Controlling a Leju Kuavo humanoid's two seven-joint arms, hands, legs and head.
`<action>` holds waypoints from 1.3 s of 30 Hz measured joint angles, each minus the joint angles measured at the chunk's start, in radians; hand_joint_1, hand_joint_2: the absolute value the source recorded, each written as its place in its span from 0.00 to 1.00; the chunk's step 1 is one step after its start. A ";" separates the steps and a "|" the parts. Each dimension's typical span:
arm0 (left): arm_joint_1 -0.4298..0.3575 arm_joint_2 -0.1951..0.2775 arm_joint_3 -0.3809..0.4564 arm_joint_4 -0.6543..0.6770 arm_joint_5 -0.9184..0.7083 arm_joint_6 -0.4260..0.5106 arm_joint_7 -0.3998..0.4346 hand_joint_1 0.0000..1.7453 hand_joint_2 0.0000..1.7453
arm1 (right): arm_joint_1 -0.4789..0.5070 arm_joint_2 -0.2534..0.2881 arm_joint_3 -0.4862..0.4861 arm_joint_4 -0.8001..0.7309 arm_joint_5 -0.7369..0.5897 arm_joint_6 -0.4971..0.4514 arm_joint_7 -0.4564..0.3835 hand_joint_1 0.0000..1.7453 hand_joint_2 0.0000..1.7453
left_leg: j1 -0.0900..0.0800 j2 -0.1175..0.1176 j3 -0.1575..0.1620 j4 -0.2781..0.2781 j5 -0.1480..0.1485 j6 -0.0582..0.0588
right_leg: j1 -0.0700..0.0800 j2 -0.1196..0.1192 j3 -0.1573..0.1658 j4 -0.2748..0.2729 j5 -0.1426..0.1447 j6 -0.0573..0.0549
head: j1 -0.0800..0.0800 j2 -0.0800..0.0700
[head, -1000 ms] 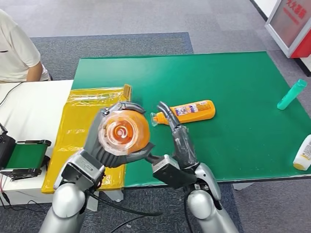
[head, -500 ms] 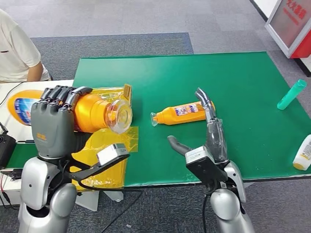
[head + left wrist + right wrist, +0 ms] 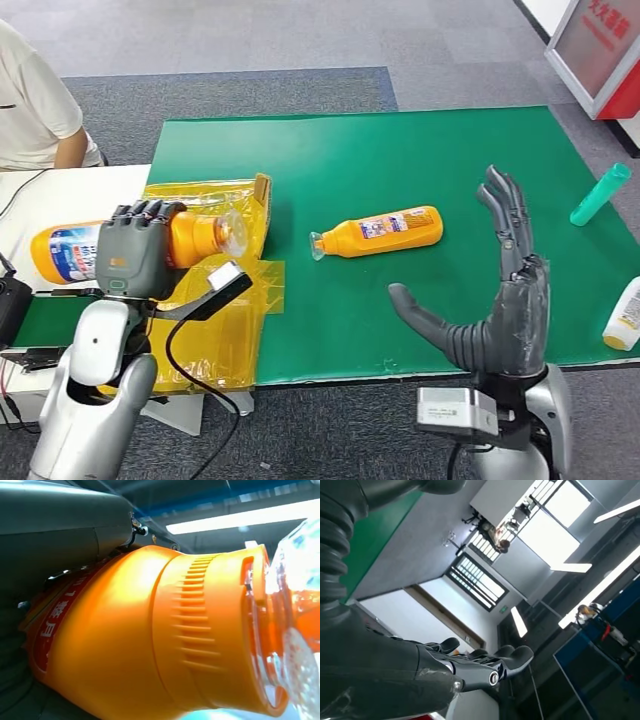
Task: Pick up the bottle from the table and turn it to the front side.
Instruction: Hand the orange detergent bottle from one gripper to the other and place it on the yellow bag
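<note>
My left hand (image 3: 134, 252) grips a large orange bottle (image 3: 68, 250) that lies level, with its blue and white label facing up and its clear cap (image 3: 230, 231) pointing right over the yellow sheet (image 3: 196, 320). In the left wrist view the orange bottle (image 3: 151, 635) is seen close up against my left hand (image 3: 56, 535). My right hand (image 3: 506, 300) is raised over the table's front edge, fingers spread, thumb out to the left, holding nothing. In the right wrist view the fingers (image 3: 486, 665) stretch out straight.
A smaller orange bottle (image 3: 381, 232) lies on its side on the green table (image 3: 453, 150). A teal bottle (image 3: 601, 194) and a white bottle (image 3: 623, 316) lie at the right edge. A person (image 3: 38, 100) sits at the white table (image 3: 60, 210) on the far left.
My left hand has swung the large orange bottle left and lowered it, so its label now faces up. My right hand has moved right and risen with its fingers spread.
</note>
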 joint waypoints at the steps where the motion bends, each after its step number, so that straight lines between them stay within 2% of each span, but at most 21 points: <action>1: -0.003 -0.004 0.007 0.029 0.000 -0.008 -0.008 1.00 1.00 | 0.005 -0.002 0.000 -0.013 0.011 -0.003 -0.002 0.00 1.00 | 0.000 0.000 0.000 0.000 0.000 0.000 | 0.000 0.000 0.000 0.000 0.000 0.000 | 0.000 0.000; 11: -0.076 -0.061 0.010 0.244 0.000 -0.068 -0.017 1.00 1.00 | 0.041 -0.026 0.000 -0.059 0.058 -0.006 -0.006 0.00 1.00 | 0.000 0.000 0.000 0.000 0.000 0.000 | 0.000 0.000 0.000 0.000 0.000 0.000 | 0.000 0.000; 20: -0.143 -0.116 -0.029 0.376 0.000 -0.106 0.017 1.00 1.00 | 0.059 -0.030 -0.018 -0.064 0.018 0.007 -0.018 0.00 1.00 | 0.000 0.000 0.000 0.000 0.000 0.000 | 0.000 0.000 0.000 0.000 0.000 0.000 | 0.000 0.000; 25: -0.157 -0.117 -0.019 0.451 0.000 -0.103 0.034 1.00 1.00 | 0.070 -0.030 -0.034 -0.074 0.014 0.010 -0.027 0.00 1.00 | 0.000 0.000 0.000 0.000 0.000 0.000 | 0.000 0.000 0.000 0.000 0.000 0.000 | 0.000 0.000; 33: -0.169 -0.112 0.070 0.575 0.000 -0.064 0.037 1.00 1.00 | 0.087 -0.030 -0.039 -0.100 0.041 0.020 -0.023 0.00 1.00 | 0.000 0.000 0.000 0.000 0.000 0.000 | 0.000 0.000 0.000 0.000 0.000 0.000 | 0.000 0.000; 39: -0.174 -0.102 0.093 0.623 0.000 -0.048 0.066 1.00 1.00 | 0.114 -0.030 -0.048 -0.116 0.053 0.018 -0.008 0.00 1.00 | 0.000 0.000 0.000 0.000 0.000 0.000 | 0.000 0.000 0.000 0.000 0.000 0.000 | 0.000 0.000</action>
